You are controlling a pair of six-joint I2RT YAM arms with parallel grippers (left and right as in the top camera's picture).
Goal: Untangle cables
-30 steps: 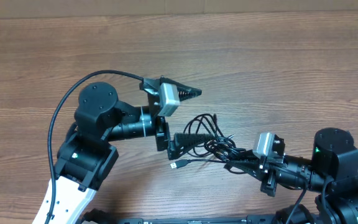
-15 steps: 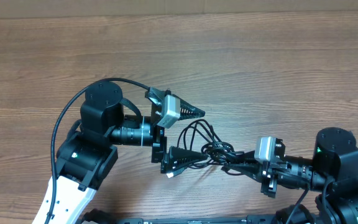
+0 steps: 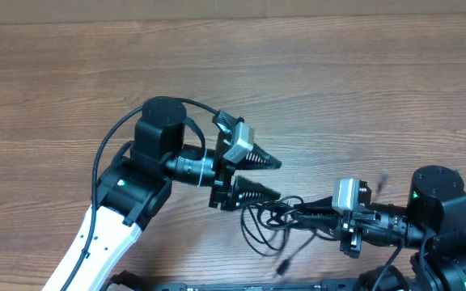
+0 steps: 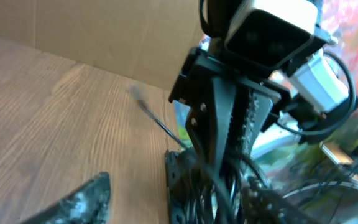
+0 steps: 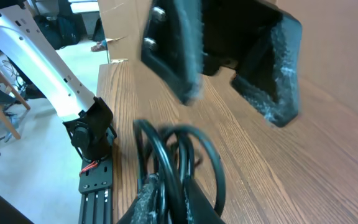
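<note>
Left gripper (image 3: 278,179) gapes wide above the tabletop (image 3: 338,89); right gripper (image 3: 294,213) pinches the cables (image 3: 269,212) (a looped tangle) just beside it.

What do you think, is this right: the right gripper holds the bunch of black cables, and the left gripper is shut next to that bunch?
Not quite. The left gripper is open, not shut: the overhead view shows its jaws spread wide apart. The rest stands: the right gripper holds the cables, and the left gripper is next to that bunch.
</note>
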